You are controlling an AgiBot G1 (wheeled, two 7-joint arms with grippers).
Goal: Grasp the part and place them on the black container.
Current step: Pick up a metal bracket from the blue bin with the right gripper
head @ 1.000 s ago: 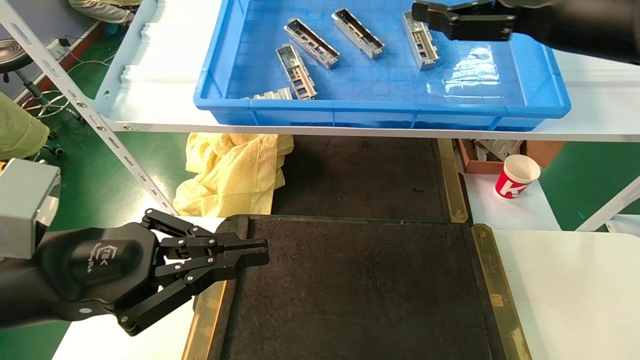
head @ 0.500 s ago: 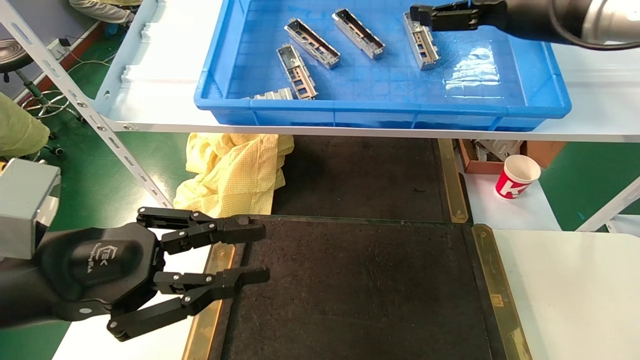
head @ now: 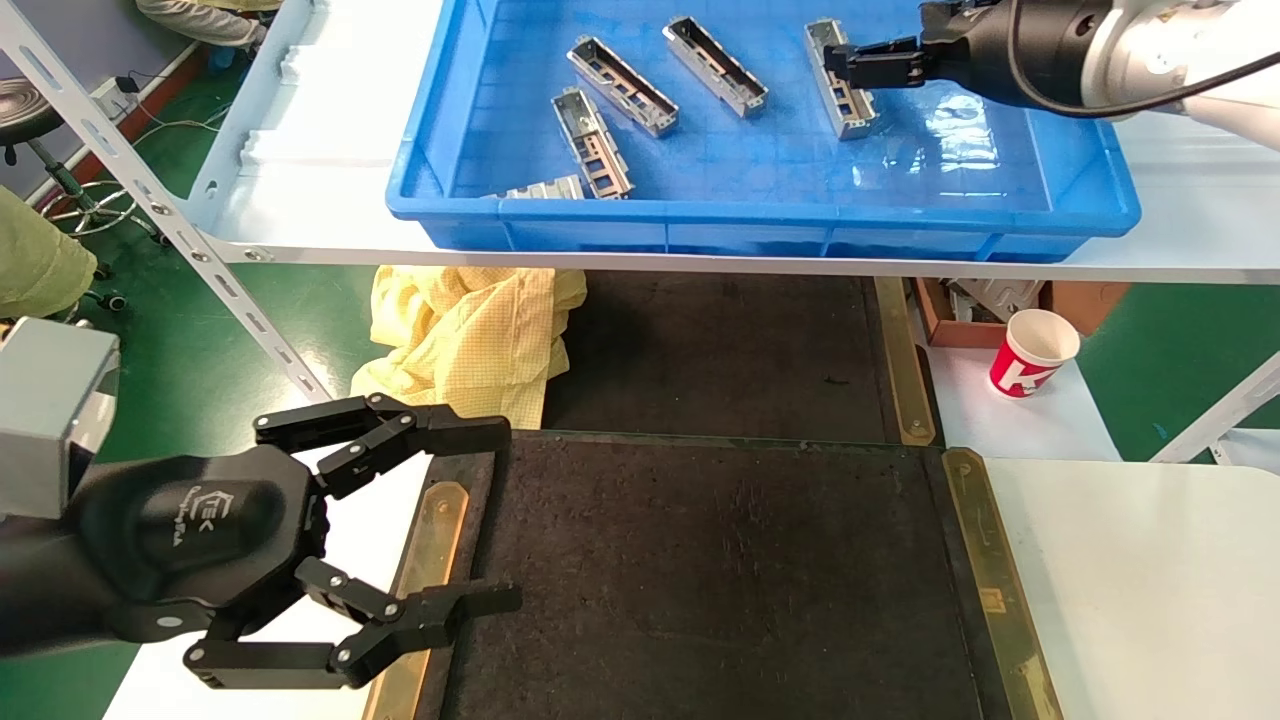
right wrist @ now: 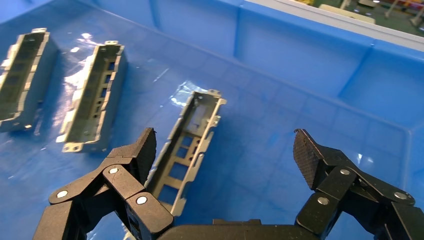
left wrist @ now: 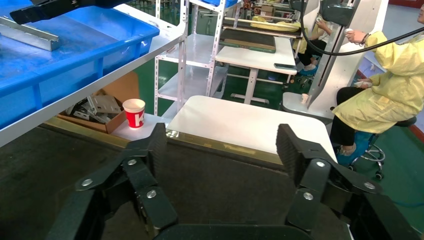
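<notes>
Our left gripper [head: 505, 517] has spread its fingers much wider than a moment ago, and our right gripper [right wrist: 225, 150] has turned and dropped lower into the blue bin [head: 1090, 190]. We see the right gripper's fingers wide apart, holding nothing. The part [right wrist: 192, 137] lies flat on the bin floor, right beside one finger [right wrist: 137, 152]. More parts [head: 620, 85] lie in the bin too. The black container [head: 720, 580] sits below the bin, with nothing on it. Our left gripper hangs over the container's left edge.
</notes>
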